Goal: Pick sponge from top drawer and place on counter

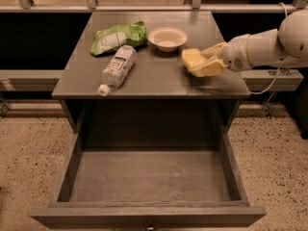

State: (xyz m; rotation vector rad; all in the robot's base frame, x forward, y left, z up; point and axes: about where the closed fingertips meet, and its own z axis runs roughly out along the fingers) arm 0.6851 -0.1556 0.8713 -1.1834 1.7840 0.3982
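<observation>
The yellow sponge (191,57) is between the pale yellow fingers of my gripper (198,63), at the right side of the grey counter (159,76), just at or slightly above its surface. The gripper is opening around the sponge, and the white arm reaches in from the right. The top drawer (149,174) is pulled fully open below the counter and its flat bottom is bare. Its small knob (150,225) shows at the front edge.
A white bowl (167,37) stands just left of the sponge. A green bag (118,36) lies at the counter's back left, and a plastic bottle (116,67) lies on its side in front of it. Speckled floor surrounds the cabinet.
</observation>
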